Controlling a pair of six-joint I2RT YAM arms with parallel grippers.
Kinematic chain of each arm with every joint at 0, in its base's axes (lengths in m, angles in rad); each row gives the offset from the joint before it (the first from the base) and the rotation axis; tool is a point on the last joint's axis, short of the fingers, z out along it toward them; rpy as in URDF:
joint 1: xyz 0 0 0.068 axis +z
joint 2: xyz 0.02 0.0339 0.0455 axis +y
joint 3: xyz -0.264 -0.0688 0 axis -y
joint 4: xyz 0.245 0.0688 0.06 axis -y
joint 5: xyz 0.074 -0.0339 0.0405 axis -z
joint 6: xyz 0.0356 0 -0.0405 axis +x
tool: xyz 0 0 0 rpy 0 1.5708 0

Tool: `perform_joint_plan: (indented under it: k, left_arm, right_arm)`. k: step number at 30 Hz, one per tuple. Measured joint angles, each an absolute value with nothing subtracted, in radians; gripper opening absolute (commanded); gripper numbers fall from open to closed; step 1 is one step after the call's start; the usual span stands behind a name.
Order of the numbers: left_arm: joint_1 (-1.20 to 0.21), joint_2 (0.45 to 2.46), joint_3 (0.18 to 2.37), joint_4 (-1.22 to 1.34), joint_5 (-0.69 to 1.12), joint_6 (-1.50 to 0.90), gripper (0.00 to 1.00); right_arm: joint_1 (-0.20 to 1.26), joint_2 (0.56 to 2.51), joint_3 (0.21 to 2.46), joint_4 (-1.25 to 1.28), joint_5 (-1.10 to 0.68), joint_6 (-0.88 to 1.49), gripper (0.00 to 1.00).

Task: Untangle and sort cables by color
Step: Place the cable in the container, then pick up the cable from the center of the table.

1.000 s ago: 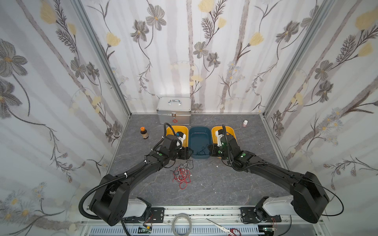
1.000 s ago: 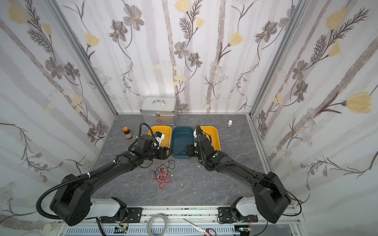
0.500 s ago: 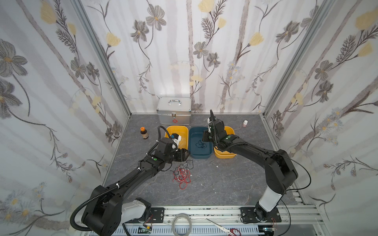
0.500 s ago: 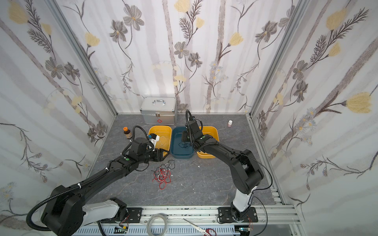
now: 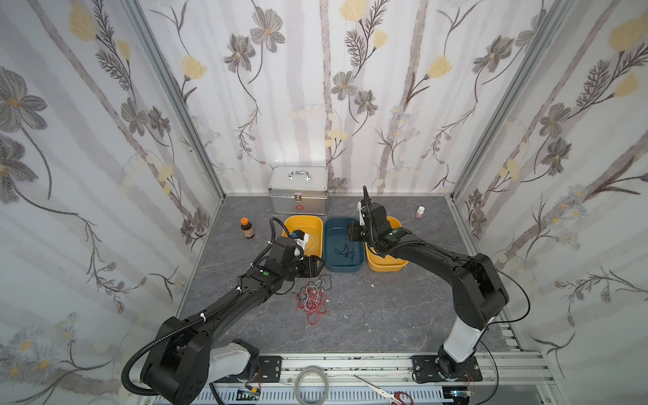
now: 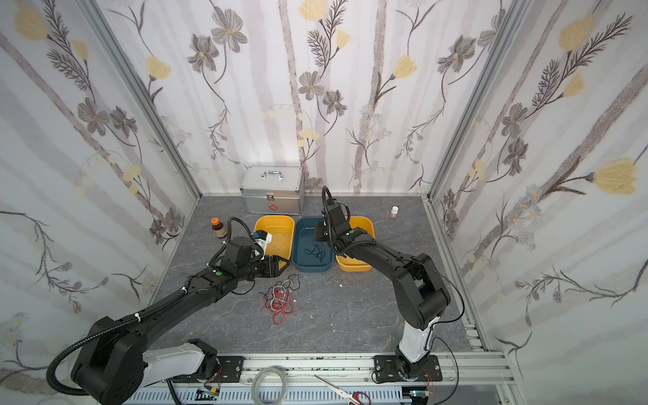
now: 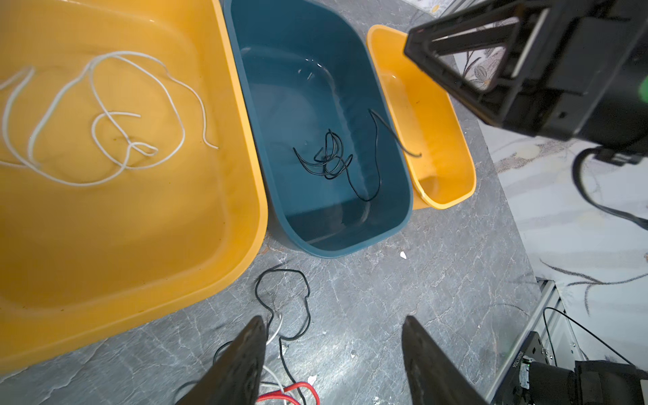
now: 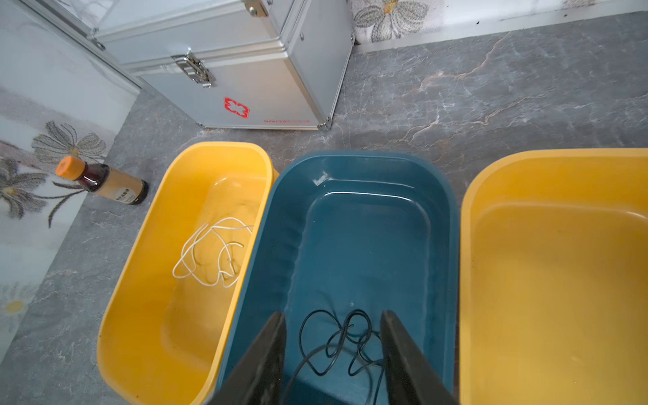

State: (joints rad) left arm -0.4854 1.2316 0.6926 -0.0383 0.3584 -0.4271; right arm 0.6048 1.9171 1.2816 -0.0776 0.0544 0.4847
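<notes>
A tangle of red, white and black cables (image 5: pixel 312 299) (image 6: pixel 278 298) lies on the grey table in front of the bins. My left gripper (image 5: pixel 315 265) (image 7: pixel 331 319) hovers open at the tangle's far edge, nothing between its fingers; a black loop (image 7: pixel 282 298) lies just ahead of it. A white cable (image 7: pixel 105 115) (image 8: pixel 210 252) lies in the left yellow bin (image 5: pixel 303 219). A black cable (image 5: pixel 345 250) (image 8: pixel 336 343) lies loose in the blue bin (image 5: pixel 343 270), one end (image 7: pixel 396 136) in the air above it. My right gripper (image 5: pixel 351 233) (image 8: pixel 333 314) hangs open above it.
The right yellow bin (image 5: pixel 385 264) sits beside the blue one. A silver case (image 5: pixel 298 194) stands at the back wall, a brown bottle (image 5: pixel 247 228) left of the bins, a small white bottle (image 5: pixel 420 211) at back right. A tape ring (image 5: pixel 311 384) and scissors (image 5: pixel 382 387) lie on the front rail.
My right gripper has swung over the blue bin and opened, and the black cable now lies loose in that bin. My left gripper has barely moved.
</notes>
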Motion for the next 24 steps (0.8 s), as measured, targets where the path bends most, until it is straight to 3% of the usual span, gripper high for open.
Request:
perform_joint_plan:
  k: [14, 24]
  left_arm:
    - [-0.485, 1.208, 0.635, -0.088, 0.347, -0.459, 0.65]
    - [-0.484, 1.201, 0.616, -0.122, 0.305, -0.495, 0.65]
  right_arm:
    - [0.596, 1.695, 1.105, -0.023, -0.104, 0.467, 0.50]
    - [0.757, 1.695, 0.938, 0.059, -0.224, 0.532, 0.50]
